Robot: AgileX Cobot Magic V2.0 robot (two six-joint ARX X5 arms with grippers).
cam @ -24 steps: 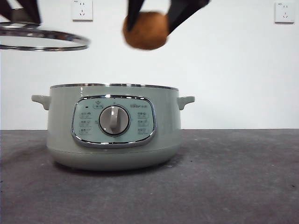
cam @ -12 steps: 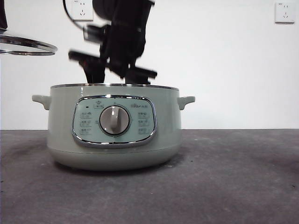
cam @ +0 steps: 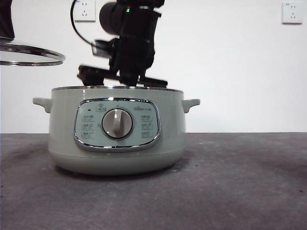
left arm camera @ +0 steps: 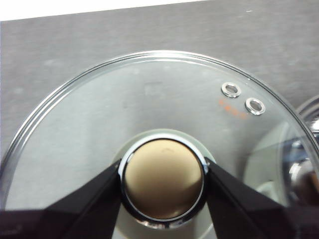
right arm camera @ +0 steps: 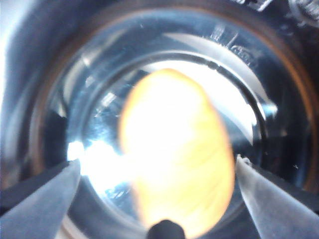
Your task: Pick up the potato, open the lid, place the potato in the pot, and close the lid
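The sage-green pot (cam: 115,143) stands lidless on the grey table. My right arm (cam: 129,48) reaches down into it from above, and its jaws are hidden behind the rim. In the right wrist view the right gripper (right arm camera: 157,169) is open around the orange-brown potato (right arm camera: 174,149), which lies on the pot's shiny floor (right arm camera: 249,74); one jaw stands clear of it. My left gripper (left arm camera: 163,184) is shut on the lid's knob (left arm camera: 163,149). It holds the glass lid (cam: 29,52) level in the air, up and to the left of the pot. The lid also shows in the left wrist view (left arm camera: 124,99).
Two white wall sockets (cam: 84,9) (cam: 292,12) are on the white wall behind. The dark grey table (cam: 240,182) stretches right of the pot. The pot's dial and control panel (cam: 116,123) face the front camera.
The right gripper carried the potato from above the pot down into it and its jaws have opened around it. The lid moved left, then slightly back right.
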